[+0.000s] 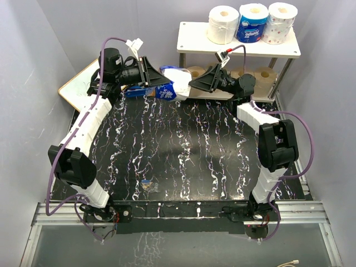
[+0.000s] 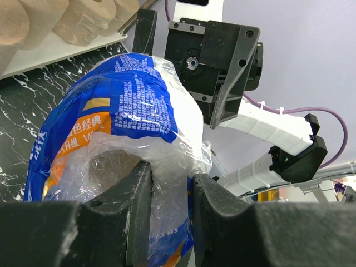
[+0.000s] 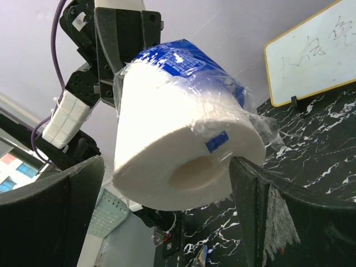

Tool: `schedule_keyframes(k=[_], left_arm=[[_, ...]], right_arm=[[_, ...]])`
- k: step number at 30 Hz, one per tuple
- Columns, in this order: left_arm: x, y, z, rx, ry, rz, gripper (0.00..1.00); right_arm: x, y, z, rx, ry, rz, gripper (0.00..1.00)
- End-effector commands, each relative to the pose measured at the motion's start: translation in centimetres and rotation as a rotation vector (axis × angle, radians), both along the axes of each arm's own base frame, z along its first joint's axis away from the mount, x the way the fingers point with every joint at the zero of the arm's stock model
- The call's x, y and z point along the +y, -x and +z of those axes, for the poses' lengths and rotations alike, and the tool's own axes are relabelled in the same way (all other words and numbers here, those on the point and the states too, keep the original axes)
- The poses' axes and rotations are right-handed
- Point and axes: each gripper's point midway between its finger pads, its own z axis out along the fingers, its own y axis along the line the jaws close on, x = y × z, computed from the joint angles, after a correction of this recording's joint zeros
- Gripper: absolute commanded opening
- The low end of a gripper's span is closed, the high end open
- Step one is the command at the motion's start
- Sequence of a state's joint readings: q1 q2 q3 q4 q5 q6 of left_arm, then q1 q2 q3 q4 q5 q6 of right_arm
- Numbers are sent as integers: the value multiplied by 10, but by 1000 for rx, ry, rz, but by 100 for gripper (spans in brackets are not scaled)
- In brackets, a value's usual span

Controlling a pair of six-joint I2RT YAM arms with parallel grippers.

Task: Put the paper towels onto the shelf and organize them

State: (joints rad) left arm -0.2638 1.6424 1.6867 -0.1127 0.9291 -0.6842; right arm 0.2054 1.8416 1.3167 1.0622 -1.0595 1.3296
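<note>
At the far left, a white-faced framed whiteboard point(image 1: 78, 83) leans at the edge of the black, white-veined marbled table point(image 1: 183, 150), behind and to the outer side of the left arm's jaws.

The left gripper point(image 1: 161, 84) has its jaws pinched almost together. In the left wrist view its two black fingers point(image 2: 133, 206) squeeze a bunched fold of clear plastic, and that fold is all that lies between them. The plastic belongs to a fat white paper-towel roll in a blue-printed clear plastic wrapper point(image 2: 128, 111), which bulges out just ahead of the fingertips. So this gripper holds the wrapped roll by its wrapper, not around its body.

Beyond the wrapped roll, on its far side from the left jaws, is the right gripper point(image 1: 192, 86). Its jaws stand spread wide. In the right wrist view the roll's hollow-cored end faces the camera between the two fingers point(image 3: 278, 217). The left finger stands apart from the roll. The right one is just beside the loose wrapper, and I cannot tell whether they touch.

To the right, behind the right jaws, stands the two-tier cream-white shelf point(image 1: 192, 41). Its top board carries a plain white roll point(image 1: 222, 25), a blue-wrapped roll point(image 1: 252, 23) and a white dotted roll point(image 1: 281, 23), side by side. Tan-brown rolls point(image 1: 266, 78) sit on the lower board.
</note>
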Motion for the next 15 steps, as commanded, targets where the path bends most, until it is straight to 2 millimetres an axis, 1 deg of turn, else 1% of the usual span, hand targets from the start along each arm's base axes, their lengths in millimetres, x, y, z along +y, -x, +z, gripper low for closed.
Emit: schedule_keyframes(k=[1,4,6,9,11,13,15], left_arm=[[0,15,23,-79,24,-42,0],[0,14,21,-75,21,-39,0],[0,14,21,-75,20,-41,0],[1,14,20,-77,17,-39,0],[0,14,19,-77,16,-40,0],[1,14,18,-75,15,-39,0],[0,14,17,-73,12,-38,0]], right_arm=[[8,8,31,-95,-50,11,94],[13,14,34,-100,-53,30,92],[18,18,34,-102,-53,42,88],[23,21,35,-102,-56,54,74],[26,24,36,-107,-56,67,67],[30,29,38,-115,-52,88,64],[34,35,40,-120,-46,115,65]])
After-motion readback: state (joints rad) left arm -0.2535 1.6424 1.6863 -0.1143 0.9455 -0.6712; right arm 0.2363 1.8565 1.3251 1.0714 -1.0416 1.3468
